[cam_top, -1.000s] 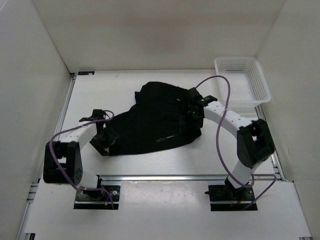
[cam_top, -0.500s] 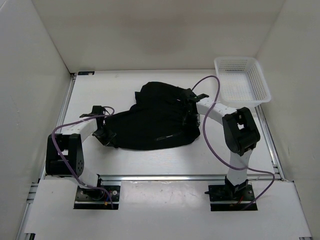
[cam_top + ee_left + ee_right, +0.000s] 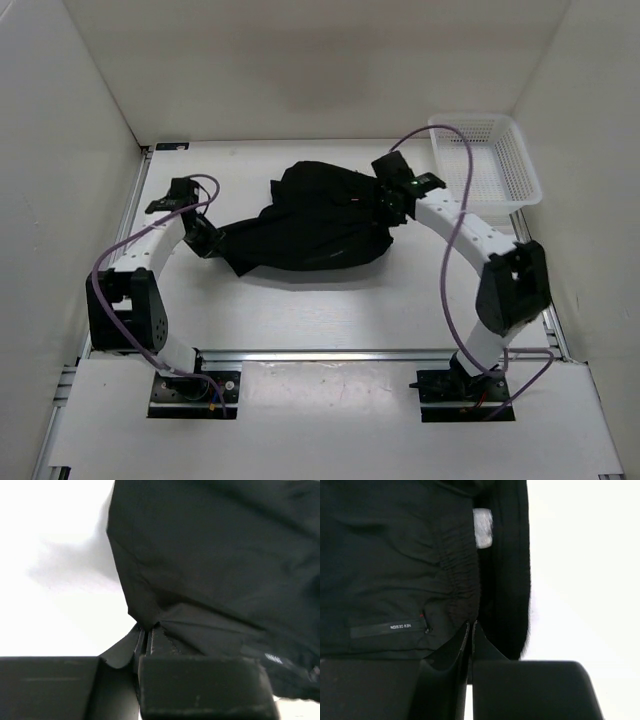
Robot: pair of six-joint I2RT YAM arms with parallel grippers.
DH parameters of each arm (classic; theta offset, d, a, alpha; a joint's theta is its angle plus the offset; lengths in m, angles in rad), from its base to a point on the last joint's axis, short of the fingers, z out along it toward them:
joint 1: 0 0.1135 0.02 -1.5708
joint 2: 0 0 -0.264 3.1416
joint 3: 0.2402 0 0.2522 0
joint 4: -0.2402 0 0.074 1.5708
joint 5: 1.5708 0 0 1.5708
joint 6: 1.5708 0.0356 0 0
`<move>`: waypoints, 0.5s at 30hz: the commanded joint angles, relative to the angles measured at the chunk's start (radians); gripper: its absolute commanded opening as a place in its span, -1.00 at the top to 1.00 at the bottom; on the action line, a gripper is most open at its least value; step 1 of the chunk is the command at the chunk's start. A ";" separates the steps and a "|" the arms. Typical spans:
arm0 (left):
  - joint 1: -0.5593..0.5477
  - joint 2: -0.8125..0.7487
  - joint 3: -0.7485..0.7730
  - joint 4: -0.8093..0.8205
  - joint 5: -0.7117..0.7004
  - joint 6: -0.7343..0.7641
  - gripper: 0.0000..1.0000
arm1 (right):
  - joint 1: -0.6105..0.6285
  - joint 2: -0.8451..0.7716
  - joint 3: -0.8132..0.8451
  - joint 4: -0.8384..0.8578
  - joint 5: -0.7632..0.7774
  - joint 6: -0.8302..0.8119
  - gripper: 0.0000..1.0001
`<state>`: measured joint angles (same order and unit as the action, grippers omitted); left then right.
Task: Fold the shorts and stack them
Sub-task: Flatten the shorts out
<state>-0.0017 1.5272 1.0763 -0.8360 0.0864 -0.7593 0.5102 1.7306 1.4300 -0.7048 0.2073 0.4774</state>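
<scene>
The black shorts (image 3: 310, 225) lie bunched in the middle of the table. My left gripper (image 3: 207, 238) is at their left corner, shut on a fold of the cloth. In the left wrist view the jaws (image 3: 148, 627) pinch the hem, and the cloth (image 3: 215, 555) rises away from them. My right gripper (image 3: 388, 207) is at the right side of the shorts, shut on the gathered elastic waistband. The right wrist view shows its tips (image 3: 471, 624) closed under the waistband (image 3: 462, 575), beside a small white printed label (image 3: 390, 628) and a white tag (image 3: 482, 521).
A white plastic basket (image 3: 485, 160) stands at the back right corner, close behind the right arm. White walls enclose the table on three sides. Purple cables loop off both arms.
Both grippers have shut on the shorts. The left gripper has moved back and left with its corner, and the right one has moved back. The cloth's near edge has pulled away from the front.
</scene>
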 commanded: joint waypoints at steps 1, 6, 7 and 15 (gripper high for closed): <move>0.016 -0.067 0.056 -0.054 -0.010 0.034 0.80 | -0.013 -0.159 0.020 -0.013 0.055 -0.043 0.99; 0.025 -0.145 -0.012 -0.068 -0.010 0.034 0.80 | -0.004 -0.458 -0.321 0.071 0.133 -0.014 0.99; 0.025 -0.156 -0.035 -0.068 -0.010 0.034 0.80 | -0.004 -0.512 -0.388 0.093 0.145 0.033 0.99; 0.012 -0.153 -0.173 -0.009 0.016 0.015 0.15 | 0.019 -0.875 -0.757 0.012 0.184 0.401 0.02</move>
<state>0.0078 1.3819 0.8913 -0.8753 0.1257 -0.7464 0.5354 0.8803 0.6651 -0.6563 0.3161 0.7288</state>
